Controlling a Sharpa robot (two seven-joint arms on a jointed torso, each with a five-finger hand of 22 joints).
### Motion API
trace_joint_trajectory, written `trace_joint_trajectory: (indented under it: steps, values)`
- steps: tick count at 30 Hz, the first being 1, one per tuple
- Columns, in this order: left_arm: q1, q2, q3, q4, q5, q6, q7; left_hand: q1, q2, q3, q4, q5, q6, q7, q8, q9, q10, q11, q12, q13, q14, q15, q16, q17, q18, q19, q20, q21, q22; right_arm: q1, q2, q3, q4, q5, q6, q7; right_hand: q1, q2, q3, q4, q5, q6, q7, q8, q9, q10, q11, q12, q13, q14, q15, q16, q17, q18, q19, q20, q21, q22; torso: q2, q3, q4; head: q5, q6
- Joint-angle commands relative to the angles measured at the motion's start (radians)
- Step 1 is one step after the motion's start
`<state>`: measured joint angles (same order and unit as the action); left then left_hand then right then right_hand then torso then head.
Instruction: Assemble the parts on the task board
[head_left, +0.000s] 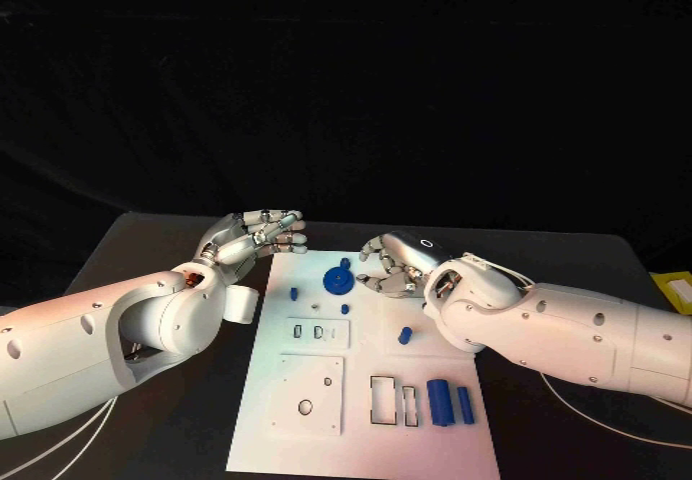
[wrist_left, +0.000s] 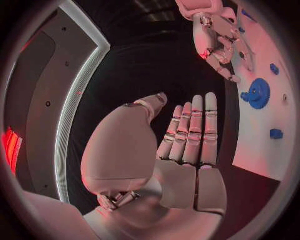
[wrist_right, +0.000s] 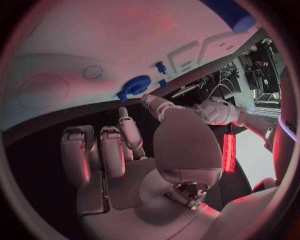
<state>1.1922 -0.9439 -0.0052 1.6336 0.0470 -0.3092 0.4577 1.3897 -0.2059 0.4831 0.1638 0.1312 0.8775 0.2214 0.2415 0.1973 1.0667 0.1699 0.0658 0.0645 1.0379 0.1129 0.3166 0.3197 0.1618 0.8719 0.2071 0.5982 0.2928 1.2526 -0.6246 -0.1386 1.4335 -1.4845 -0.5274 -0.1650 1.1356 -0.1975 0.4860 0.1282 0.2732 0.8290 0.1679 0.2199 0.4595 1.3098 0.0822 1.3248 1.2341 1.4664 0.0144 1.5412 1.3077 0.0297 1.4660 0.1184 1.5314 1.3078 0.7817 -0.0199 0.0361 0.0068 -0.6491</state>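
The white task board (head_left: 378, 420) lies in the middle of the black table. A blue gear (head_left: 339, 280) stands near its far edge, with two small blue pegs (head_left: 294, 294) close by. My right hand (head_left: 392, 262) hovers just right of the gear with loosely bent fingers and an empty palm (wrist_right: 125, 165); the gear (wrist_right: 134, 86) lies beyond its fingertips. My left hand (head_left: 263, 234) is raised off the board's far left corner, fingers straight and side by side (wrist_left: 190, 135), holding nothing. From there the gear (wrist_left: 257, 93) and the right hand (wrist_left: 215, 40) are in sight.
A short blue piece (head_left: 405, 335) lies mid-board. Two blue cylinders (head_left: 451, 402) lie side by side at the near right, next to rectangular slots (head_left: 394, 400). A square plate with round holes (head_left: 310, 393) is at the near left. A yellow object (head_left: 675, 290) sits at the table's right edge.
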Motion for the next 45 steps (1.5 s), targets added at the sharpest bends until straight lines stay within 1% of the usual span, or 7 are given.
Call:
trace_joint_trajectory:
  steps: [1, 4, 8, 12, 22, 32, 45]
  values:
    - [0.002, 0.000, 0.001, 0.000, 0.002, 0.012, 0.006, -0.002, 0.010, 0.000, -0.005, -0.002, -0.006, 0.003, -0.005, 0.001, -0.006, -0.002, -0.002, 0.001, -0.004, 0.001, -0.004, 0.001, 0.016, -0.004, 0.000, 0.004, 0.001, 0.014, -0.057, 0.004, 0.045, 0.107, -0.093, 0.100, 0.016, -0.001, 0.001, -0.006, 0.004, -0.001, 0.003, -0.005, 0.000, 0.000, 0.004, -0.001, -0.004, 0.085, -0.001, 0.005, 0.168, -0.016, 0.069, 0.002, 0.002, 0.222, -0.003, 0.0004, -0.0029, -0.004, 0.003]
    - [0.002, 0.000, 0.001, -0.002, 0.002, 0.011, 0.006, -0.002, 0.010, 0.000, -0.005, -0.002, -0.006, 0.003, -0.005, 0.001, -0.006, -0.002, -0.002, 0.001, -0.004, 0.001, -0.004, 0.001, 0.016, -0.004, 0.000, 0.004, 0.001, 0.027, -0.122, 0.005, 0.081, 0.167, -0.027, 0.146, 0.028, -0.003, 0.006, -0.016, 0.001, -0.005, 0.005, -0.011, -0.001, -0.006, 0.005, -0.006, -0.010, 0.084, 0.001, 0.004, 0.166, -0.015, 0.066, 0.003, -0.001, 0.220, -0.004, 0.0012, -0.0047, -0.008, 0.000]
    - [0.002, 0.001, 0.001, -0.005, 0.002, 0.011, 0.008, -0.002, 0.009, 0.001, -0.007, -0.002, -0.007, 0.003, -0.005, 0.001, -0.007, -0.002, -0.002, 0.001, -0.004, 0.001, -0.005, 0.002, 0.016, -0.005, 0.000, 0.005, 0.002, 0.045, -0.213, 0.006, 0.098, 0.227, 0.119, 0.228, 0.099, -0.015, 0.027, -0.075, -0.023, -0.010, 0.012, -0.026, -0.001, -0.037, 0.011, -0.032, -0.039, 0.083, 0.005, 0.003, 0.164, -0.008, 0.046, 0.008, -0.022, 0.198, -0.008, 0.0028, -0.0101, -0.015, -0.002]
    - [0.002, 0.003, 0.001, -0.009, 0.002, 0.017, 0.010, -0.001, 0.009, 0.001, -0.007, -0.002, -0.007, 0.003, -0.005, 0.001, -0.008, -0.002, -0.002, 0.001, -0.004, 0.001, -0.005, 0.002, 0.016, -0.006, 0.000, 0.005, 0.002, 0.050, -0.281, 0.004, 0.087, 0.271, 0.184, 0.283, 0.115, -0.019, 0.028, -0.090, -0.033, 0.001, 0.011, -0.024, 0.002, -0.037, 0.010, -0.032, -0.039, 0.084, 0.006, 0.004, 0.170, -0.008, 0.045, 0.008, -0.023, 0.198, -0.009, 0.0058, -0.0135, -0.024, 0.000]
    - [0.002, 0.008, 0.001, -0.019, 0.002, 0.024, 0.012, -0.001, 0.009, 0.001, -0.008, -0.002, -0.007, 0.003, -0.006, 0.002, -0.008, -0.002, -0.002, 0.001, -0.004, 0.001, -0.005, 0.002, 0.016, -0.006, 0.000, 0.006, 0.002, 0.038, -0.345, 0.000, 0.036, 0.307, 0.219, 0.332, 0.118, -0.026, 0.024, -0.096, -0.034, -0.007, 0.013, -0.031, 0.001, -0.043, 0.012, -0.037, -0.045, 0.084, 0.007, 0.005, 0.171, -0.007, 0.043, 0.009, -0.025, 0.197, -0.011, 0.0170, -0.0183, -0.032, 0.003]
    - [0.001, 0.008, 0.001, -0.024, 0.002, 0.025, 0.013, -0.001, 0.009, 0.001, -0.008, -0.002, -0.007, 0.003, -0.006, 0.002, -0.008, -0.002, -0.002, 0.001, -0.004, 0.001, -0.005, 0.002, 0.016, -0.006, 0.000, 0.006, 0.002, 0.013, -0.339, -0.003, -0.003, 0.314, 0.224, 0.332, 0.119, -0.026, 0.023, -0.096, -0.031, -0.012, 0.014, -0.035, 0.000, -0.045, 0.013, -0.038, -0.046, 0.084, 0.007, 0.005, 0.173, -0.007, 0.044, 0.009, -0.025, 0.197, -0.009, 0.0117, -0.0138, -0.031, -0.005]
    - [0.001, 0.005, 0.001, -0.022, 0.002, 0.023, 0.012, -0.001, 0.008, 0.001, -0.009, -0.003, -0.008, 0.003, -0.006, 0.002, -0.008, -0.001, -0.002, 0.001, -0.005, 0.001, -0.005, 0.003, 0.016, -0.007, 0.000, 0.007, 0.003, 0.001, -0.311, -0.004, -0.031, 0.324, 0.212, 0.313, 0.117, -0.020, 0.024, -0.094, -0.023, -0.012, 0.015, -0.036, 0.001, -0.041, 0.014, -0.035, -0.042, 0.084, 0.008, 0.005, 0.174, -0.008, 0.044, 0.010, -0.025, 0.198, -0.010, 0.0115, -0.0142, -0.031, -0.008]
